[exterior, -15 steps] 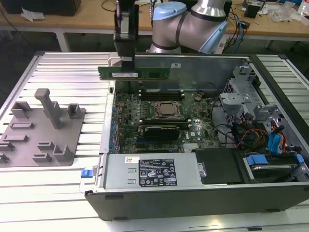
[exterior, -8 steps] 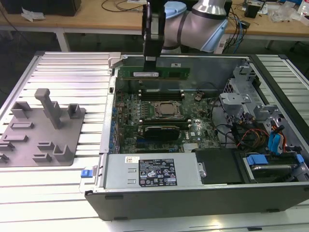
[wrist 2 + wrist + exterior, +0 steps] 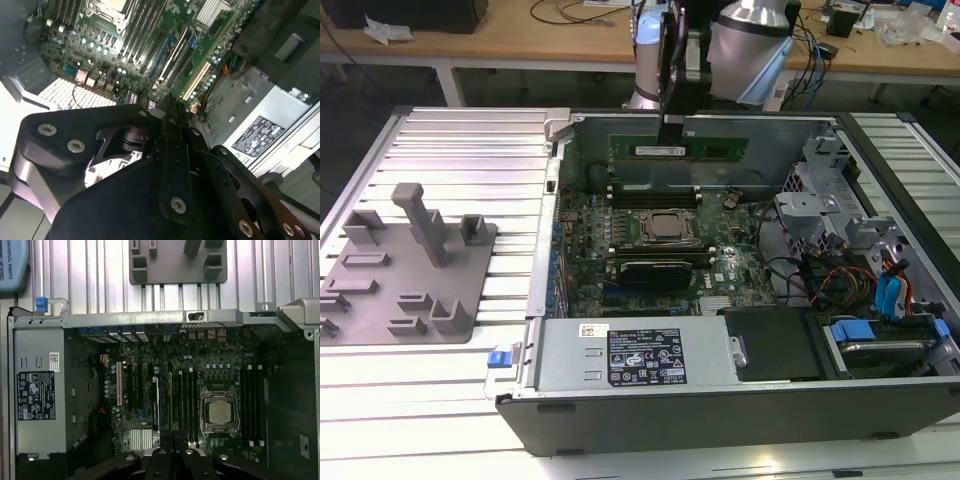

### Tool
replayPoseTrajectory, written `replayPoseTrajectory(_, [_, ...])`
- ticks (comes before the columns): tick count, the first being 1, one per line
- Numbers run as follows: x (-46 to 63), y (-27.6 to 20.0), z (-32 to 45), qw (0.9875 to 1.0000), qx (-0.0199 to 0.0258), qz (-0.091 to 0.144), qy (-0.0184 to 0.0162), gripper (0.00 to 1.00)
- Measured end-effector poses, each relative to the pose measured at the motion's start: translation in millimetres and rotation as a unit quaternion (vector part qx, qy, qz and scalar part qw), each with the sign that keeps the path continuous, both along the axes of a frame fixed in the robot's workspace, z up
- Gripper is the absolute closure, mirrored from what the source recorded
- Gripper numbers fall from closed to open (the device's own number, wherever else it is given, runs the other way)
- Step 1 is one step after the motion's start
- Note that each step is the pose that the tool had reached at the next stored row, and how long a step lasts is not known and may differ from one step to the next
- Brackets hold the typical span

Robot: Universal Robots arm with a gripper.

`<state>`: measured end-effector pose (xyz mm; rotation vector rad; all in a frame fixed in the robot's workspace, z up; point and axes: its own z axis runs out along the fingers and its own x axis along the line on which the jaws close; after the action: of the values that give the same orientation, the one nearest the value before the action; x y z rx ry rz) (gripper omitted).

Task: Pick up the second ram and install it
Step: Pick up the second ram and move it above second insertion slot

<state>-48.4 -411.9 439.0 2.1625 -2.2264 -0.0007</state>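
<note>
Second ram (image 3: pixel 720 150) hangs level in the air over the far side of the open computer case (image 3: pixel 720 420). Its long edge runs across the exterior view, with the white label toward that view's left, and it is clear of the board beneath. We see the gripper (image 3: pixel 672 138) reaching straight down onto it, fingers clamped on the stick's upper edge a little off its middle, toward the labelled end.

We judge the stick light and stiff but fragile. It is a thin bare circuit board, best held by its long top edge or short ends, away from the chips and the contact edge. It should be kept square so it does not twist in the grip.

Below it lie the black memory slots (image 3: pixel 620 190), on the far side of the square silver processor (image 3: pixel 668 228). In the first wrist view such slots run on both sides of the processor. A grey power supply (image 3: pixel 640 357) sits along the case's near side. On the exterior view's left a grey fixture tray (image 3: pixel 410 270) rests on the ribbed tabletop (image 3: pixel 470 140).
</note>
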Motion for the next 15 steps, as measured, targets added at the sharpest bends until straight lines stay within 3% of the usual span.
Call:
replayPoseTrajectory(5, [18.7,4.9,-2.1,1.0,0.0,0.0,0.0,0.91])
replayPoseTrajectory(7, [20.3,5.6,-2.4,1.0,0.0,0.0,0.0,0.91])
replayPoseTrajectory(15, [20.4,18.7,-26.9,1.0,0.0,0.0,0.0,0.91])
